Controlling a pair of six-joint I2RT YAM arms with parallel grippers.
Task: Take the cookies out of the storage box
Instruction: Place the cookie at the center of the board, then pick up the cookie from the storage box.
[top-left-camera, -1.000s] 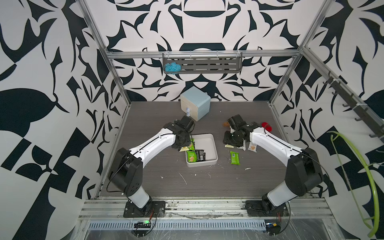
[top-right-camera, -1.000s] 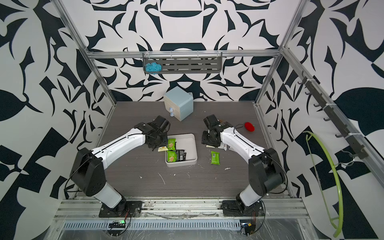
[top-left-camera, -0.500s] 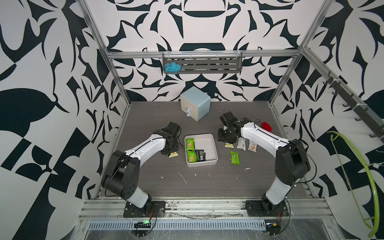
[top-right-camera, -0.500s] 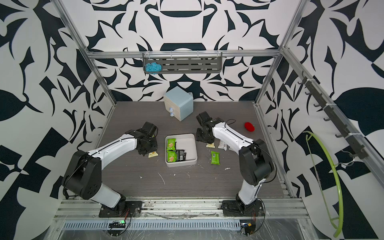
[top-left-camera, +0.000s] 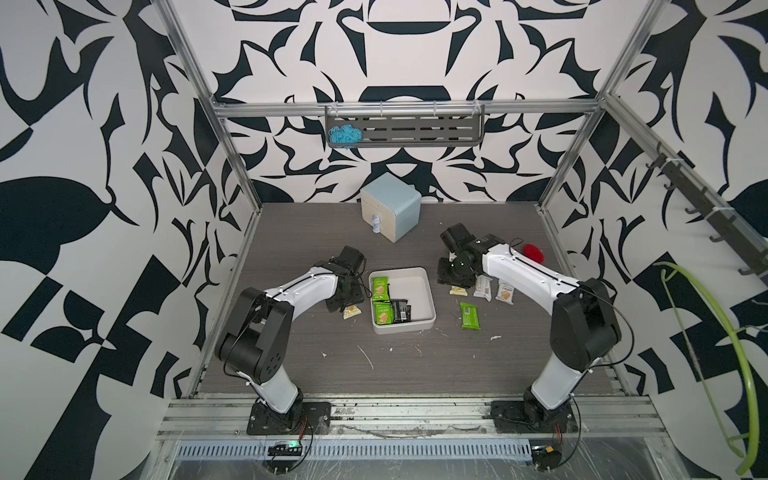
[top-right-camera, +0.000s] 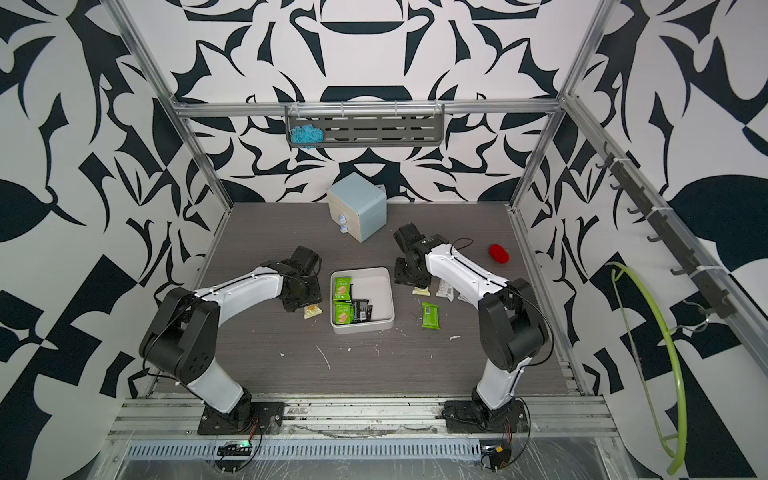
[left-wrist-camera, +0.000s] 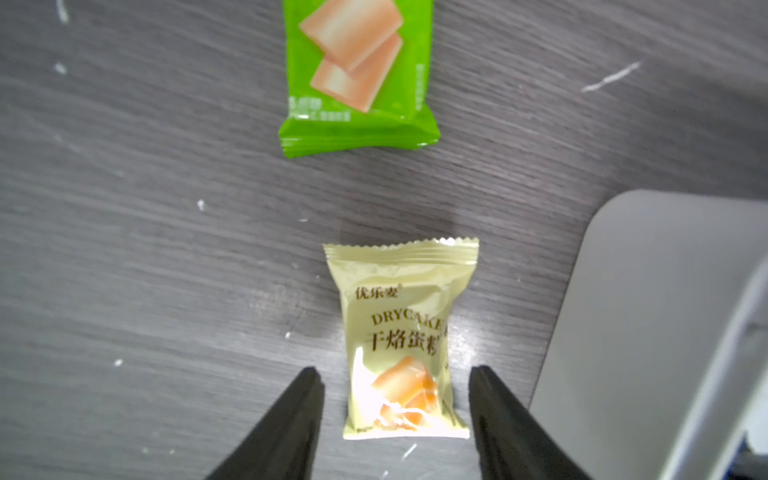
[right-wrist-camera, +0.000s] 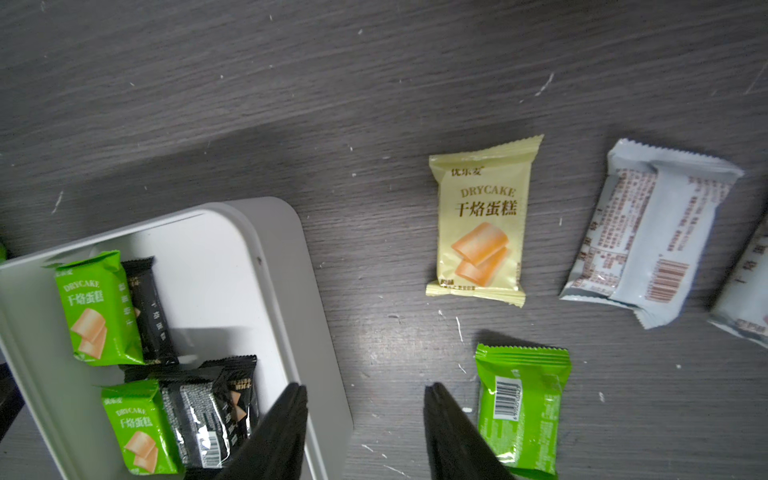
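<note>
The off-white storage box (top-left-camera: 403, 328) sits mid-table and holds two green cookies (top-left-camera: 380, 288) and black ones (right-wrist-camera: 145, 307). Just left of the box, my left gripper (left-wrist-camera: 395, 370) stands open. A pale yellow packet (left-wrist-camera: 399, 332) lies flat on the table between its fingers, touching neither. A green packet (left-wrist-camera: 357, 75) lies beyond it. My right gripper (right-wrist-camera: 365, 392) is open and empty, hovering by the box's right rim (right-wrist-camera: 291, 266). Around it lie a pale yellow packet (right-wrist-camera: 482, 220), a green one (right-wrist-camera: 519, 407) and two white ones (top-left-camera: 483, 288).
A light-blue cube cabinet (top-left-camera: 392, 208) stands at the back centre. A red object (top-left-camera: 532, 252) lies at the right, behind the right arm. A grey wall shelf (top-left-camera: 405, 131) hangs at the back with a blue bundle in it.
My left gripper carried the pale yellow packet from the box's left edge out to the table, then opened and let it go. The right gripper shifted slightly toward the box.
</note>
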